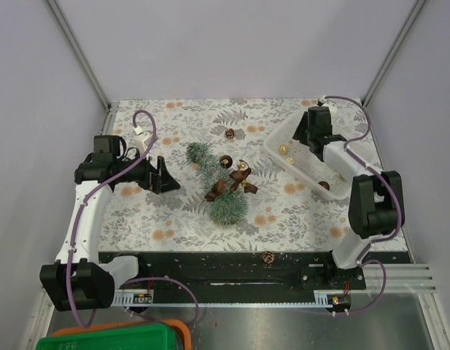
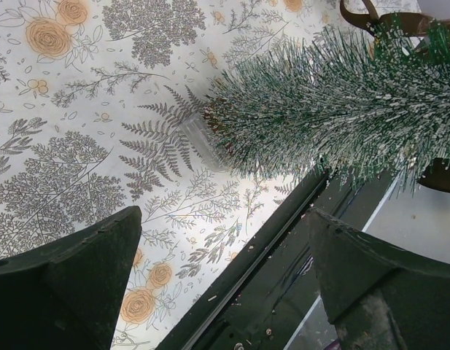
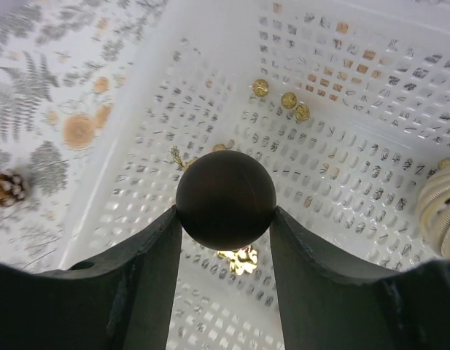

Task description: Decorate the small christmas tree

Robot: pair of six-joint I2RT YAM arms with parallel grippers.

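The small christmas tree (image 1: 223, 195) lies on its side mid-table, with a brown bauble (image 1: 225, 161), a gold bauble (image 1: 243, 172) and brown ribbon on it. My left gripper (image 1: 166, 179) is open and empty, just left of the tree. In the left wrist view the tree's frosted bristles (image 2: 341, 95) fill the upper right, beyond the open gripper (image 2: 225, 216). My right gripper (image 1: 306, 133) hangs over the white basket (image 1: 301, 169). In the right wrist view it (image 3: 225, 213) is shut on a dark brown bauble (image 3: 225, 198), held above the basket floor (image 3: 341, 168).
The basket holds small gold baubles (image 3: 283, 98), a gold piece (image 3: 239, 259) and a cream ribbed ornament (image 3: 440, 211). Pine cones lie at the far middle (image 1: 230, 133) and near the black front rail (image 1: 268, 257). A green bin (image 1: 111, 339) sits below the left base.
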